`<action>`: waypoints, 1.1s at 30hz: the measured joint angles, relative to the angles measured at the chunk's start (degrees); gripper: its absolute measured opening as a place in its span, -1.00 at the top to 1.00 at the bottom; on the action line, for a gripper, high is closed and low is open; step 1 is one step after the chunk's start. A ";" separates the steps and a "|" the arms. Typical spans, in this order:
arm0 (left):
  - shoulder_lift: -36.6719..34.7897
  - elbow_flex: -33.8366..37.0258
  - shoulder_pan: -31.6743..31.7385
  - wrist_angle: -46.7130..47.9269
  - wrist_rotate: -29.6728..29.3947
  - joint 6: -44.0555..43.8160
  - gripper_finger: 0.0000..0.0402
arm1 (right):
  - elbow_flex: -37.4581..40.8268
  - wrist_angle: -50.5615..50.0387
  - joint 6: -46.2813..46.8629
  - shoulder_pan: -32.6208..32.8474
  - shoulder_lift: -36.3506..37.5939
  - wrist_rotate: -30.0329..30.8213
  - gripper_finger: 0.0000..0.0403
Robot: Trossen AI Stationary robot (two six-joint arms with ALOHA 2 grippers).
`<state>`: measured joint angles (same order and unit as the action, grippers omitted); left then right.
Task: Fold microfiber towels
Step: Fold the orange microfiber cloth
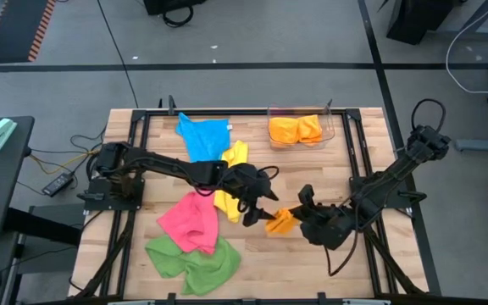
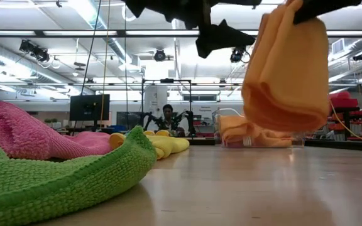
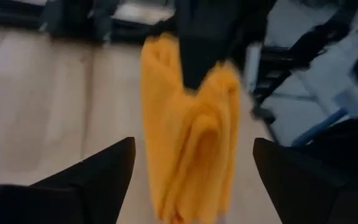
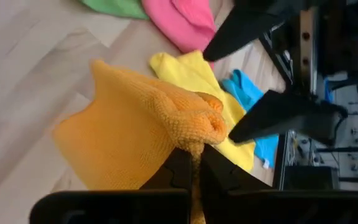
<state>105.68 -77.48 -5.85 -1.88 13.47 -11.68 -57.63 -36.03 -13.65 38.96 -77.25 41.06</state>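
My right hand (image 1: 288,218) is pinched shut on an orange towel (image 1: 280,221), gripping its bunched top edge; the towel hangs folded and clear of the tabletop (image 1: 312,178), as the low view shows (image 2: 286,69). My left hand (image 1: 257,213) sits just beside the towel on the side away from my right hand, fingers (image 3: 104,171) spread wide, holding nothing. From the left wrist the towel (image 3: 188,124) hangs between my two open fingers but apart from both. From the right wrist, the towel (image 4: 135,127) bulges above my closed fingertips (image 4: 194,165), with the left hand's dark fingers just past it.

Other towels: yellow one (image 1: 231,182) under my left arm, close behind the left hand; blue one (image 1: 203,135) farther back past the yellow; pink one (image 1: 191,222) near the left hand, away from my right hand; green one (image 1: 193,258) touching the pink, nearer the front edge. More orange cloth (image 1: 295,129) lies in a clear bin (image 1: 329,127), well apart from both hands at the far edge.

A person (image 2: 167,119) is seated far back in the room.
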 joint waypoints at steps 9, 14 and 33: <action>2.59 -0.05 0.22 -6.04 4.63 -2.40 -0.68 | -4.12 -2.10 2.02 0.39 -0.02 2.62 0.93; 4.27 0.18 -0.35 -7.32 6.93 -3.15 -0.68 | -5.04 -4.92 8.41 -2.56 -0.02 2.44 0.93; 4.94 0.09 0.70 -7.03 -2.74 -5.57 -0.46 | -5.06 -9.55 21.71 -6.63 -0.04 -1.29 0.93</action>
<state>110.62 -77.38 -5.15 -8.91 10.73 -17.25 -62.70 -45.58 8.06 32.34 -77.30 39.77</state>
